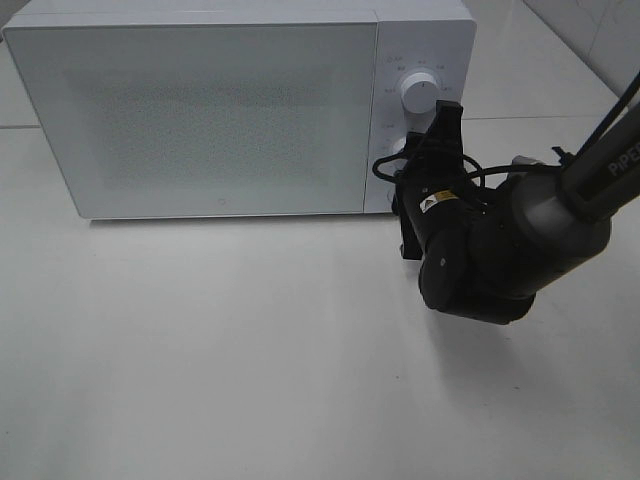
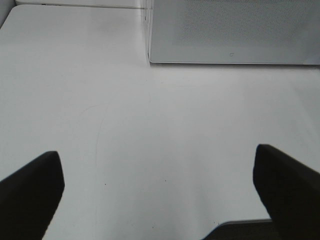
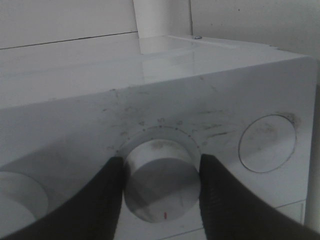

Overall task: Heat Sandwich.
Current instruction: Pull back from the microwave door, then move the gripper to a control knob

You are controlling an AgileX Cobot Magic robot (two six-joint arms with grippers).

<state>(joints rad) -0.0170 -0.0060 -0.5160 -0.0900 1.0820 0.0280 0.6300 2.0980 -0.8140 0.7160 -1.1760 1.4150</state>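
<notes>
white table point(image 1: 250, 350), closed microwave point(image 1: 200, 110), right end effector point(image 3: 161, 161) pinching its dial point(image 3: 160, 187), left end effector point(image 2: 156, 151) spread wide

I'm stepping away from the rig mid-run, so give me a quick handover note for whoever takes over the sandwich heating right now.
Left gripper: open, holding nothing, over bare table in front of the microwave.
Right gripper: closed on a knob on the microwave's control panel.
Sandwich: not visible in any view. The door is shut and cannot be seen through, so it is probably inside, unconfirmed.
Done: door closed, knob gripped.
To do: turn the knob to start heating, release it, then check the sandwich.
</notes>
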